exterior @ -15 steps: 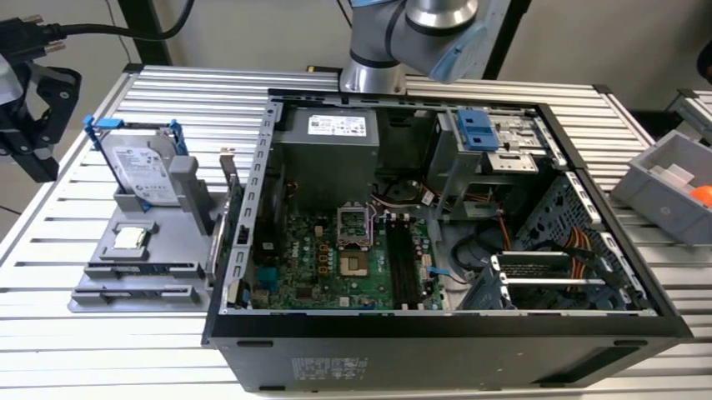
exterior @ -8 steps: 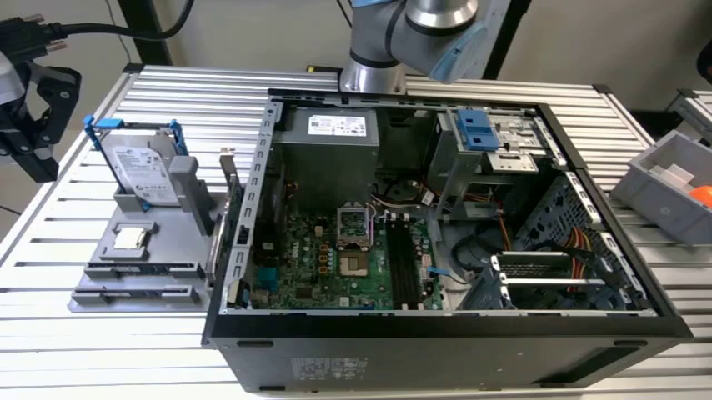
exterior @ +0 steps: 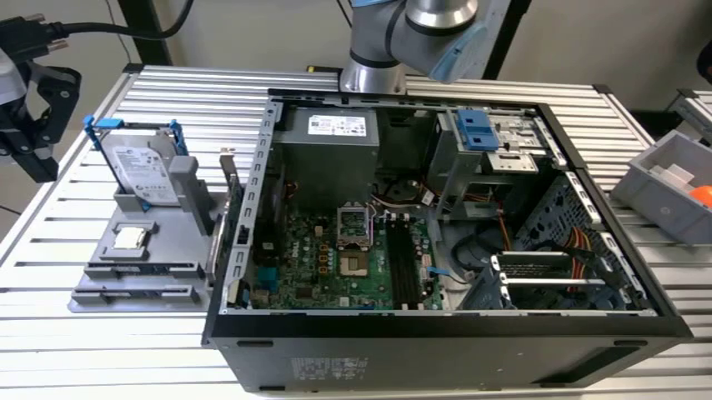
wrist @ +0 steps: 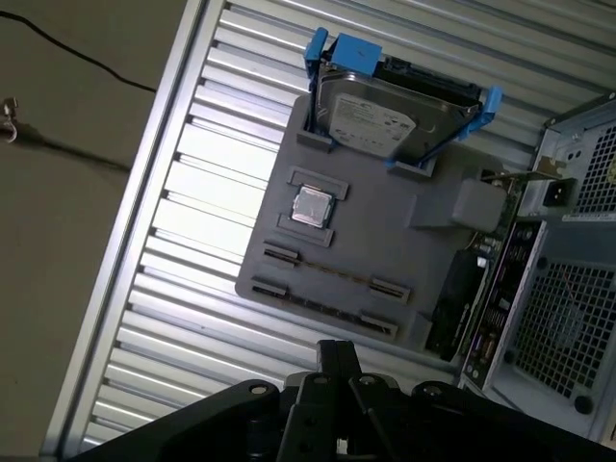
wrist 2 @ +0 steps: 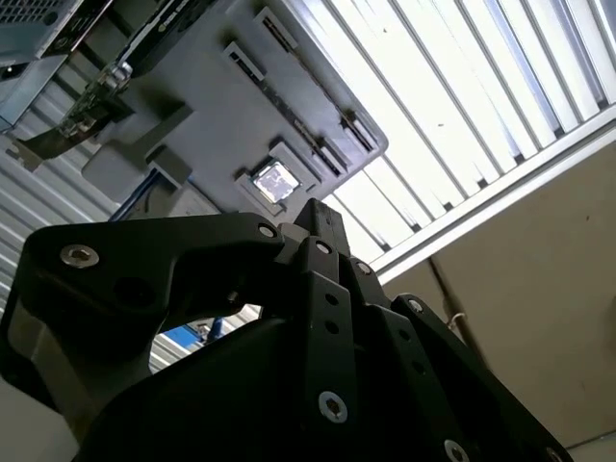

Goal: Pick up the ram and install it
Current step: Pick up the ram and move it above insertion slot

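The black two-finger gripper (wrist: 337,348), its fingertips pressed together, hung above the edge of the ribbed aluminium tabletop (wrist: 192,192), apart from the grey plastic parts holder (wrist: 385,241). Along the holder's side nearest the gripper, a thin dark strip between end clips seemed to be the ram (wrist: 332,276), though it was too slim to confirm. Just beside the holder stood the uncovered black computer case (exterior: 445,333).

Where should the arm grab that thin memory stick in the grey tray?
By the middle of its long upper edge, coming straight down from above. The thin circuit-board memory stick seems to stand on edge in a slot of the grey plastic holder tray, with clips at both ends, so only its flat faces are free for the jaws.
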### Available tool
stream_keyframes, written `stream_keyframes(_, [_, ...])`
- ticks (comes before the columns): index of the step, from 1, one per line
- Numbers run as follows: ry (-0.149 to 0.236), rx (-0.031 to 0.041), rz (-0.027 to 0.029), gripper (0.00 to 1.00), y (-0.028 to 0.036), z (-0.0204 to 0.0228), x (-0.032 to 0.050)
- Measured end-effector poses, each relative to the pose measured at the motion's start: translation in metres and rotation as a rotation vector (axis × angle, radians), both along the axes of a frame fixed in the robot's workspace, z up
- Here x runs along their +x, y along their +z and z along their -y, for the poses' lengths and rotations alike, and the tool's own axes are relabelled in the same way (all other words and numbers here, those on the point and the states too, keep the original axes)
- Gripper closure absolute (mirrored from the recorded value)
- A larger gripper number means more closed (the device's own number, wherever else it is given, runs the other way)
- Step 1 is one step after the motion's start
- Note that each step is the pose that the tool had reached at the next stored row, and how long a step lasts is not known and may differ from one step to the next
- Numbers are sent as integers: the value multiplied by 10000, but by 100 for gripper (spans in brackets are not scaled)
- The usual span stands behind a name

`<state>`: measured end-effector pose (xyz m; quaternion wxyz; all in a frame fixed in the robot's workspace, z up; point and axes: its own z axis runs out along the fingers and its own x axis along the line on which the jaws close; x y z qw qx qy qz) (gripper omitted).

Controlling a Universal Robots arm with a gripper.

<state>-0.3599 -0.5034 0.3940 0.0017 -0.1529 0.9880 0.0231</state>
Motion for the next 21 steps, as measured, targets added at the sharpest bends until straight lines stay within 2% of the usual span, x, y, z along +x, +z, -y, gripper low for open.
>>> stream_keyframes(21, [277, 0, -1, 100, 1, 0, 0])
